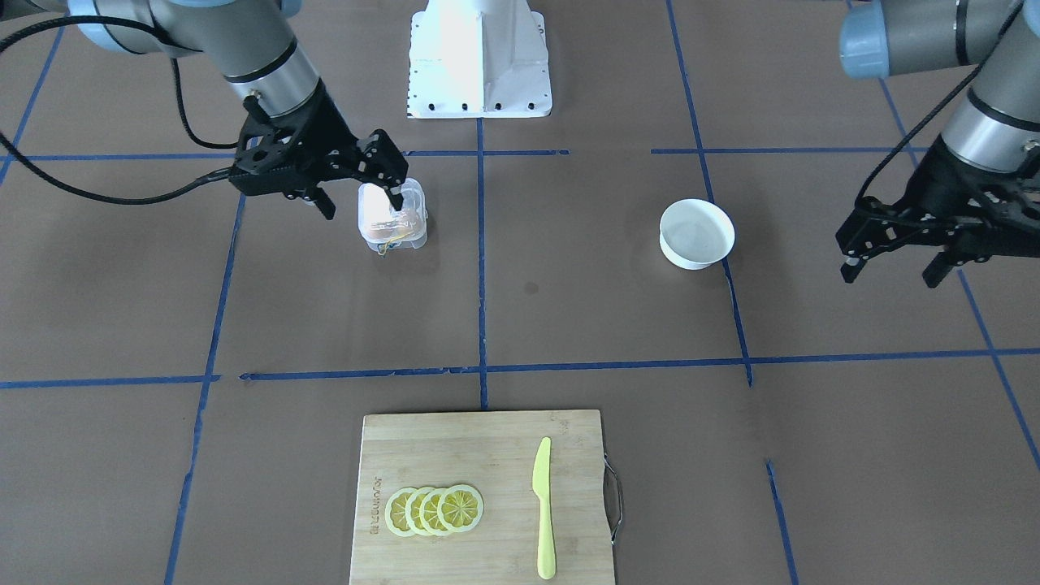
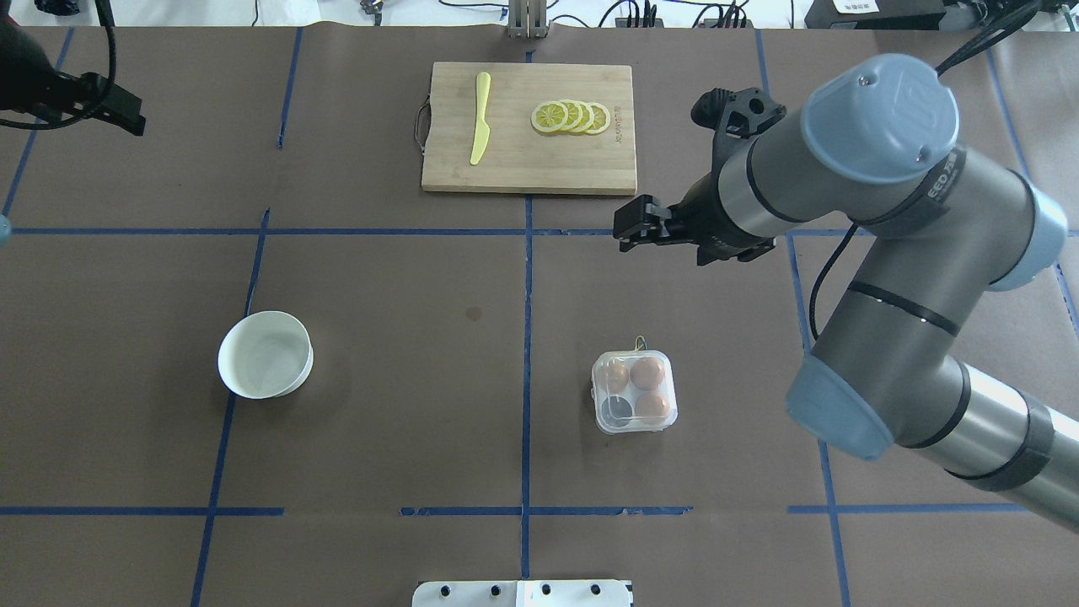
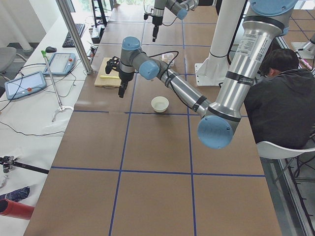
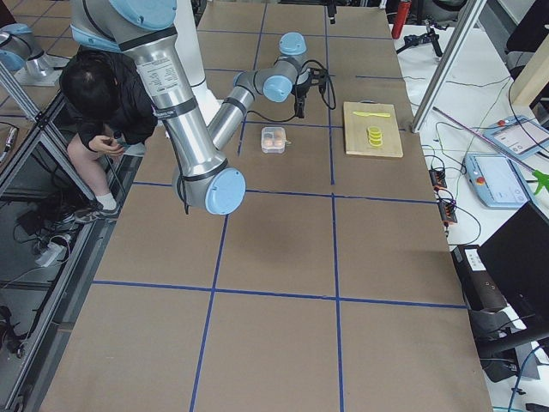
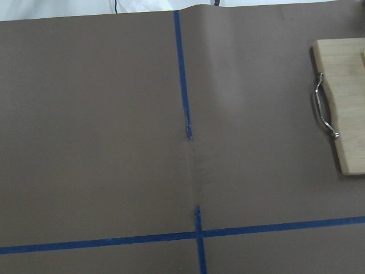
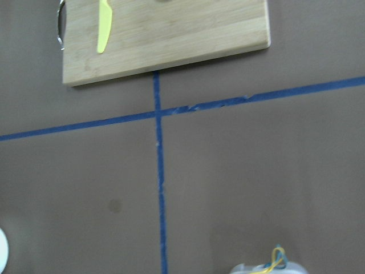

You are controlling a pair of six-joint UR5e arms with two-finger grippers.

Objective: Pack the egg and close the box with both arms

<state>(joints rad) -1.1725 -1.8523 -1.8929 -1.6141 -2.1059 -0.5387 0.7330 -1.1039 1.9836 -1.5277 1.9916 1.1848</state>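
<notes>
The clear box [image 2: 634, 392] stands on the table to the right of centre, its lid folded over the cups. Three orange-brown eggs lie in it, one of them the egg [image 2: 647, 372] at the far side; one cup is empty. Its yellow cord [image 2: 639, 343] sticks out at the far edge. My right gripper [image 1: 362, 208] is open and empty, held above the table by the box [image 1: 392, 218]. My left gripper [image 1: 891, 275] is open and empty, far off beyond the white bowl [image 1: 696, 234]. The right wrist view shows the cord and part of the box.
The empty white bowl [image 2: 265, 354] sits on my left half. A wooden cutting board [image 2: 527, 160] at the far middle holds lemon slices [image 2: 571, 117] and a yellow knife [image 2: 480, 118]. Blue tape lines cross the brown table. The white pedestal base [image 1: 479, 61] stands on my side.
</notes>
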